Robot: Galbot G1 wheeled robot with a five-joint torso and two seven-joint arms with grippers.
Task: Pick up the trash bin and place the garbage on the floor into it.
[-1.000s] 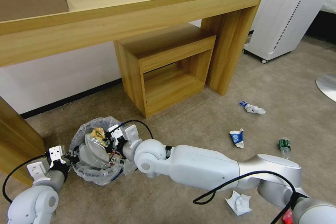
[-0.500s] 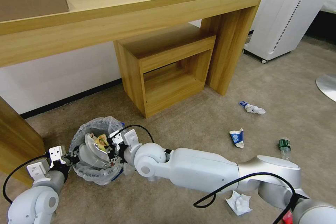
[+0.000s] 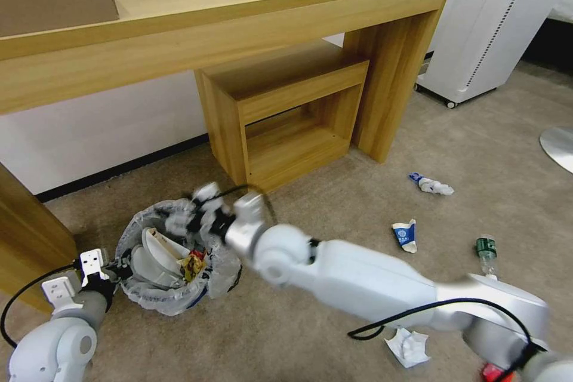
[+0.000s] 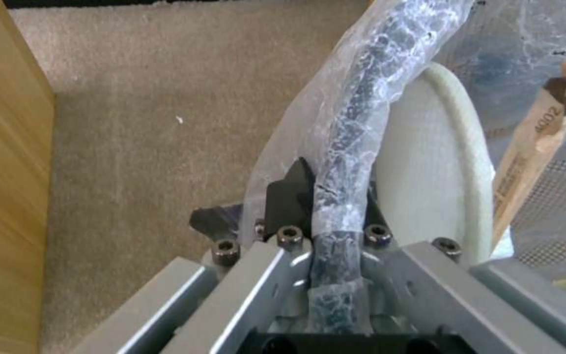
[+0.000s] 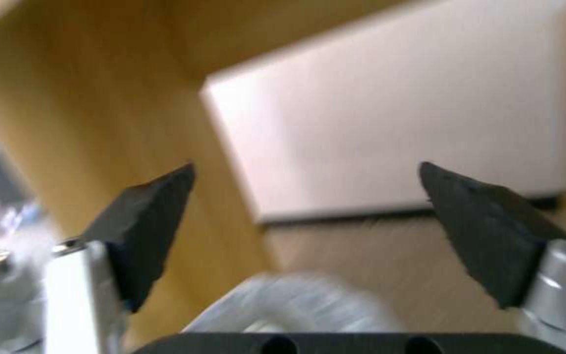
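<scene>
Trash bin (image 3: 156,301): small round bin lined with a translucent white bag, on the carpet (image 3: 334,233) near the lower left, just in front of a wooden panel (image 3: 24,233); holds a white slipper (image 3: 156,253) and a crumpled red-and-yellow wrapper (image 3: 192,262).
Bin rim: seen close in the left wrist view as a dark, bag-wrapped edge (image 4: 355,123) running between the black fingers.
Left gripper (image 3: 113,268): at the bin's left side, clamped on the rim with the bag pinched in; the slipper's pale edge (image 4: 427,162) lies just inside.
Right gripper (image 3: 182,221): blurred, above the bin's far edge, arm reaching across from the right; in the right wrist view (image 5: 306,221) the two black fingers stand wide apart with nothing between them.
Blue-white paper cup (image 3: 404,236): crushed, on the carpet right of centre, well apart from the bin.
Blue-white wrapper (image 3: 431,184): on the carpet beyond the cup, near the desk leg (image 3: 391,83).
Green-label bottle (image 3: 486,250): clear, lying on the carpet toward the right edge.
White crumpled paper (image 3: 407,346): on the carpet at the lower right, beside the right arm.
Red item (image 3: 493,373): at the bottom edge, partly hidden by the arm; kind cannot be told.
Desk (image 3: 239,6): long wooden top along the wall, with a small open shelf unit (image 3: 286,113) under it.
</scene>
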